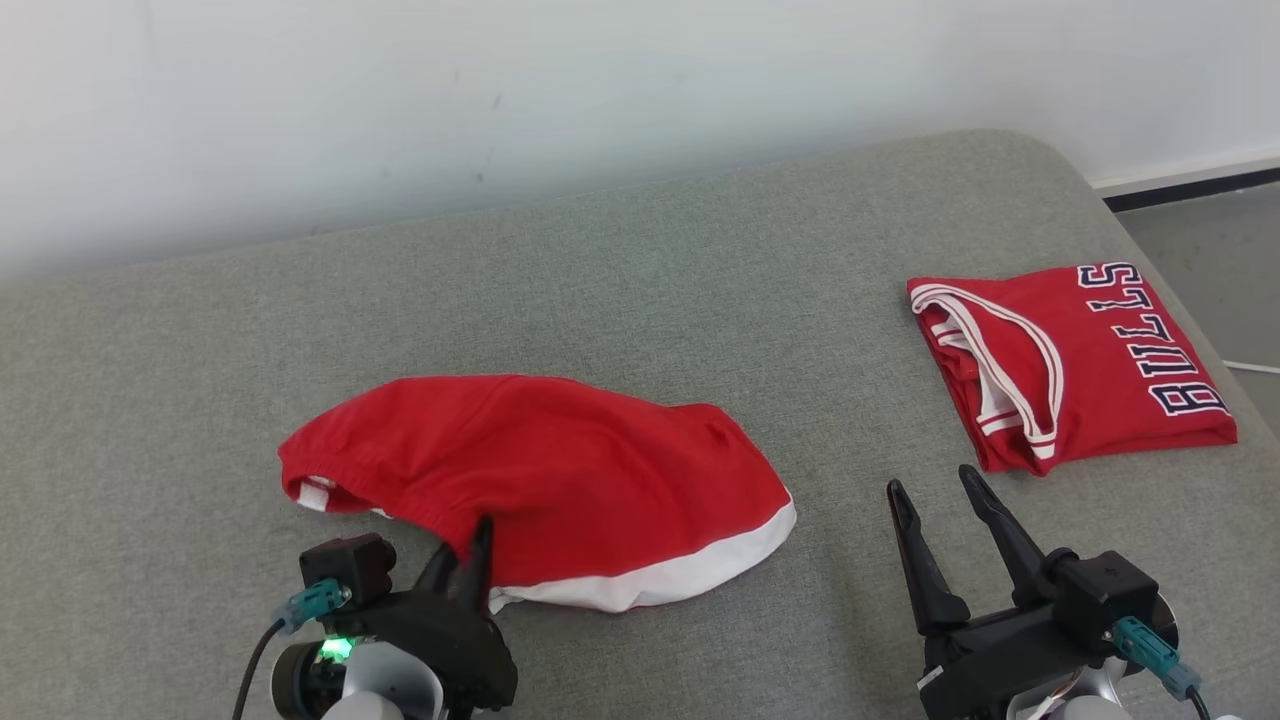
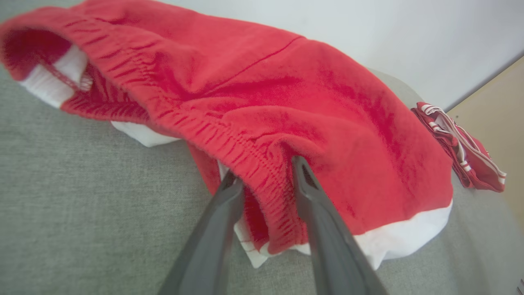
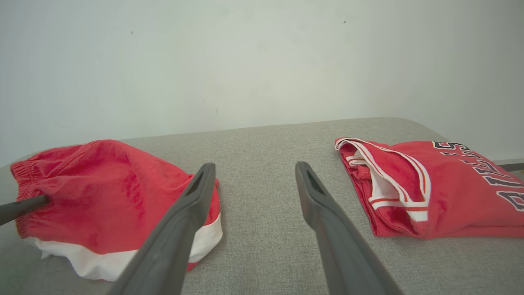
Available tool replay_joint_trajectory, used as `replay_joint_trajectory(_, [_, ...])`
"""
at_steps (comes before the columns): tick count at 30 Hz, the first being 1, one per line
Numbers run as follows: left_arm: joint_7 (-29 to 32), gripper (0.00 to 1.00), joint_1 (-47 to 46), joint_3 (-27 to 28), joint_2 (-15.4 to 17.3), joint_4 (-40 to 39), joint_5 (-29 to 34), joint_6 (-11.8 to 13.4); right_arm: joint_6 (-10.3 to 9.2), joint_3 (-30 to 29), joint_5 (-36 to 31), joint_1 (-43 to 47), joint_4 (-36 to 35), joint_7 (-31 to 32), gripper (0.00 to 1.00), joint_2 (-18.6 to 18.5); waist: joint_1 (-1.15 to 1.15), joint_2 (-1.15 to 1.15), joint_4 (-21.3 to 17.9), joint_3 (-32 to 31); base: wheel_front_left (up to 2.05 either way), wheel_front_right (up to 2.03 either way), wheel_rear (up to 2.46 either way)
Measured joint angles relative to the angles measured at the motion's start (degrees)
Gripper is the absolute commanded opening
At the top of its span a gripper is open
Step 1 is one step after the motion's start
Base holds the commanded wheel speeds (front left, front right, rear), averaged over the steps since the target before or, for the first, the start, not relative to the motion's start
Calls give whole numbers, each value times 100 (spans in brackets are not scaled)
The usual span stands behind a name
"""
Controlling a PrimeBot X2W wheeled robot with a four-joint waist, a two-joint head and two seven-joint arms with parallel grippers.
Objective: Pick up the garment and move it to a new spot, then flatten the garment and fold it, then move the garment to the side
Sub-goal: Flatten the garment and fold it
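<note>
The garment (image 1: 540,470) is a pair of red shorts with a white hem, lying rumpled on the grey padded table (image 1: 640,270). In the left wrist view the garment (image 2: 286,90) has its elastic waistband between my left gripper's (image 2: 265,170) two fingers, which stand partly apart, one tip tucked under the band and one on top. In the head view the left gripper (image 1: 465,540) sits at the shorts' near edge. My right gripper (image 1: 930,480) stands open and holds nothing, right of the shorts. In the right wrist view it (image 3: 254,166) points between the garment (image 3: 102,184) and a jersey.
A folded red jersey (image 1: 1080,370) with "BULLS" lettering lies at the table's right side, also seen as the jersey (image 3: 430,188) and the jersey (image 2: 458,147). A white wall backs the table. The table's right edge drops to grey floor (image 1: 1200,220), where a white cable (image 1: 1255,367) lies.
</note>
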Motion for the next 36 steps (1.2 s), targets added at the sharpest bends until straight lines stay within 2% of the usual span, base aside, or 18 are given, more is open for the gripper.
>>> replay_joint_trajectory(7, [-240,0,-326,-248,-18,-422,-91,-278,0,-54,-5,0,-5,0,100,19,0,0,60,-8,0,0,0])
replay_joint_trajectory(13, [-108,0,-967,-832,-25,-1182,-115,-452,0,-40,-8,1,13,0,100,40,0,0,139,-71,0,0,0])
replay_joint_trajectory(18, [15,0,-1530,-1436,-31,-1891,-733,-388,0,8,-8,-1,33,0,100,54,0,0,158,-115,0,0,0])
replay_joint_trajectory(21, [22,0,-1805,-1744,-32,-2296,-1195,-219,0,26,-4,-4,43,0,100,54,0,0,150,-136,0,0,0])
replay_joint_trajectory(28, [-112,0,-2092,-2128,-41,-3097,-2192,398,0,26,-1,5,71,0,100,52,0,0,165,-214,0,0,0])
replay_joint_trajectory(33, [26,0,-1825,-2079,75,-2657,-2149,1035,0,86,3,42,80,0,100,80,-1,0,208,-270,0,0,0])
replay_joint_trajectory(36, [240,0,-1416,-2009,345,-2092,-2215,1351,0,115,27,42,77,1,100,77,-1,0,238,-275,0,0,0])
